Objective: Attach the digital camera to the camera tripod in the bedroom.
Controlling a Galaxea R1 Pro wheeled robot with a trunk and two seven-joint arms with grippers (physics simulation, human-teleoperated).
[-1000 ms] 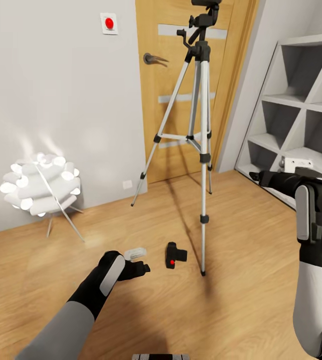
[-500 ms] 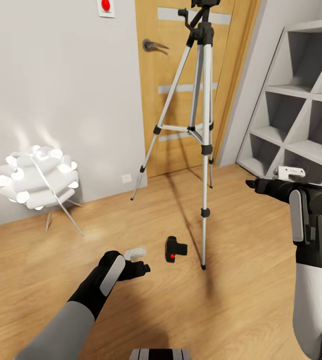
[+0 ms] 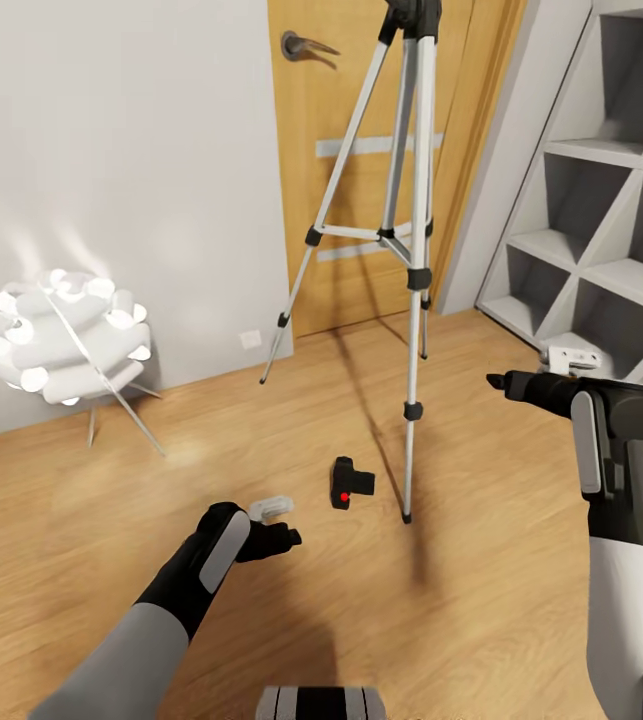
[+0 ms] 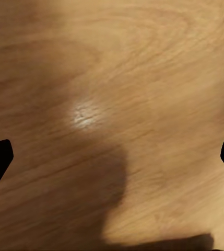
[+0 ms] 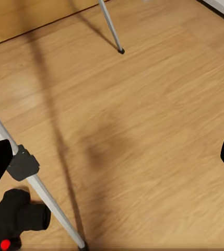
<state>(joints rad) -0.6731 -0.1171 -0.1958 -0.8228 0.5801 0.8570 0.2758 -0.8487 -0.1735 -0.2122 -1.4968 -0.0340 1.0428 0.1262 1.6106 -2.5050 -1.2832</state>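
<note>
Floor [image 3: 501, 520]: light wood, bare around you.
Camera [image 3: 350, 483]: on the floor near the tripod [image 3: 409, 260] foot, ahead of your left gripper [image 3: 279, 538].
Door [image 3: 361, 150]: wooden, behind the tripod.
Shelves [image 3: 611, 200]: far right.
Lamp [image 3: 59, 345]: far left.
Grippers: left and right [image 3: 506, 383] spread wide, holding nothing.

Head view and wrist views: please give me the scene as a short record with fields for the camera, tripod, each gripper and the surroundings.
camera: black, red dot, lying on the wood floor, also in the right wrist view
tripod: standing, one foot close beside the camera, not touching it
left gripper: open, empty, low over bare floor near the camera
right gripper: open, empty, held higher at the right
surroundings: wooden door, white lamp, grey shelf
task state: camera not yet picked up
</note>
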